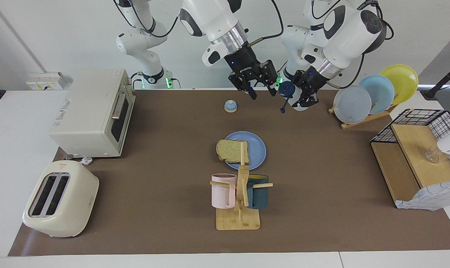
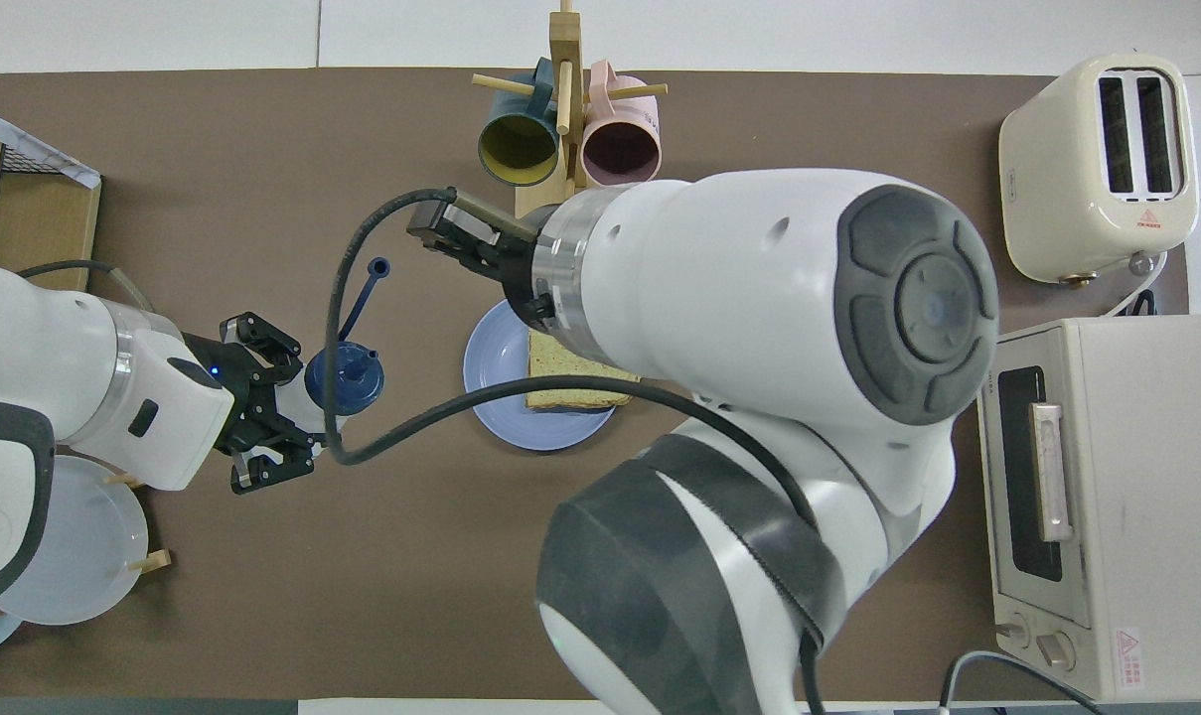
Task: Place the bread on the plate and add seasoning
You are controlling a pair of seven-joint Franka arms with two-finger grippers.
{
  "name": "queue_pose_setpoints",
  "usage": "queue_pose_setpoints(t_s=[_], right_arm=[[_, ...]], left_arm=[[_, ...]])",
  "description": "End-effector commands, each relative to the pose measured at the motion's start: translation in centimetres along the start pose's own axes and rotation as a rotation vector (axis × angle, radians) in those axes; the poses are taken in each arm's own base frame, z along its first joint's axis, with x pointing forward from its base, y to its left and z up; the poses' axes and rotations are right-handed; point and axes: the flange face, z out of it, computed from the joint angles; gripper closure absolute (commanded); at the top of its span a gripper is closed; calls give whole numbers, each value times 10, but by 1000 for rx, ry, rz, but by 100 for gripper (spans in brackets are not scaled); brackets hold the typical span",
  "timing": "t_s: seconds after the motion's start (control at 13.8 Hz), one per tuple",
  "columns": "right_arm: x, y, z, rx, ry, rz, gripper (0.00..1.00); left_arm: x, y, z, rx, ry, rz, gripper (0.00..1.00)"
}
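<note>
- Bread step looks done: the bread (image 1: 232, 150) is lying on the plate (image 1: 255, 149), hanging a bit over the rim on the side toward the right arm's end of the counter (image 1: 165, 156).
- The plate itself sits just robot-side of the mug stand (image 1: 238, 208), with the little blue-domed bell (image 1: 230, 106) nearer to the robots than the plate.
- The left claw (image 1: 302, 97) is clamped around the seasoning (image 1: 289, 93), holding it up in the air over bare counter, off to the left-arm side of the plate and not above it yet.
- The bottle's little cap tab looks flipped open and is dangling from its strap (image 2: 360, 293), so I'd guess we're in the "uncap, then season" part.
- The right claw (image 1: 261, 93) hangs in the air right beside the bottle, roughly between the bell and the bottle. Fingers are spread apart with nothing between them.
- Next up, as I read it: the left arm needs to carry the bottle over the bread, tip the nozzle down and squeeze or shake.
- The right arm probably wants to get out of the way, since it's crowding the space over the plate in the overhead view.
</note>
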Motion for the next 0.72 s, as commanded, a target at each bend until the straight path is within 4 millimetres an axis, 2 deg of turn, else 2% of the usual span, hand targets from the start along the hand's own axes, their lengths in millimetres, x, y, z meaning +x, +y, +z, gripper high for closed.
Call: queue_pose_setpoints(t_s=[0.0, 0.14, 0.29, 0.58, 0.65], right_arm=[[42, 50, -17, -145, -31, -149, 0], [83, 96, -41, -272, -21, -199, 0], [102, 126, -58, -388, -29, -267, 0], [105, 161, -85, -522, -109, -257, 0], [105, 167, -87, -538, -132, -255, 0]], left_arm=[[-3, 5, -4, 18, 22, -32, 100], [-3, 3, -1, 24, 42, -72, 100], [-5, 4, 5, 57, 68, -127, 100], [-6, -2, 5, 108, 111, -224, 100], [-7, -5, 4, 130, 125, -258, 100]])
